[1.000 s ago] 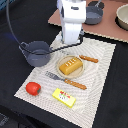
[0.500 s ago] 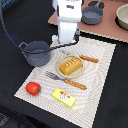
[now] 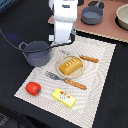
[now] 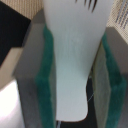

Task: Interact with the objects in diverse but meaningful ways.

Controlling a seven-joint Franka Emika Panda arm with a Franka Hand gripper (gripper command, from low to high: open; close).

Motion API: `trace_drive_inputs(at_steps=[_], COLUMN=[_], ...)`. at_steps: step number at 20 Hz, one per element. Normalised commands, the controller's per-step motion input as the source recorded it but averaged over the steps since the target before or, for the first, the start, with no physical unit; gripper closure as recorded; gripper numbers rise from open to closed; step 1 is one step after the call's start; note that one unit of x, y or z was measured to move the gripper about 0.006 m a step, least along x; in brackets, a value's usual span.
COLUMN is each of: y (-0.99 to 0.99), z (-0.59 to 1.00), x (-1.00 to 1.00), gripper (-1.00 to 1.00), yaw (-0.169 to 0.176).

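Scanning from the exterior view's left, you find the grey-blue two-handled pot (image 3: pixel 36 53) at the placemat's (image 3: pixel 100 75) edge, with the red tomato (image 3: pixel 33 88) near the front corner. Next comes the fork (image 3: pixel 65 81), then the yellow butter block (image 3: pixel 64 97) in front of it. The golden bread loaf (image 3: pixel 70 65) sits on a small plate mid-mat, an orange-handled utensil (image 3: pixel 89 59) just beyond. Your gripper (image 3: pixel 61 44) hangs above the mat's far edge beside the pot; in the wrist view its green pads (image 4: pixel 46 75) clamp a white flat piece (image 4: pixel 75 60).
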Motion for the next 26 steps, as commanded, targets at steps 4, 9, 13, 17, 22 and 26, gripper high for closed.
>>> trace_drive_inputs(at_steps=[4, 9, 13, 17, 22, 26], y=[-0.16, -0.17, -0.28, -0.39, -0.41, -0.44], z=[0.01, -0.01, -0.07, -0.17, -0.23, -0.29], x=[-0.95, -0.94, -0.87, -0.8, -0.78, -0.77], gripper=[1.0, 1.0, 1.0, 1.0, 1.0, 1.0], yaw=[-0.01, -0.012, -0.004, 0.0, 0.0, 0.0])
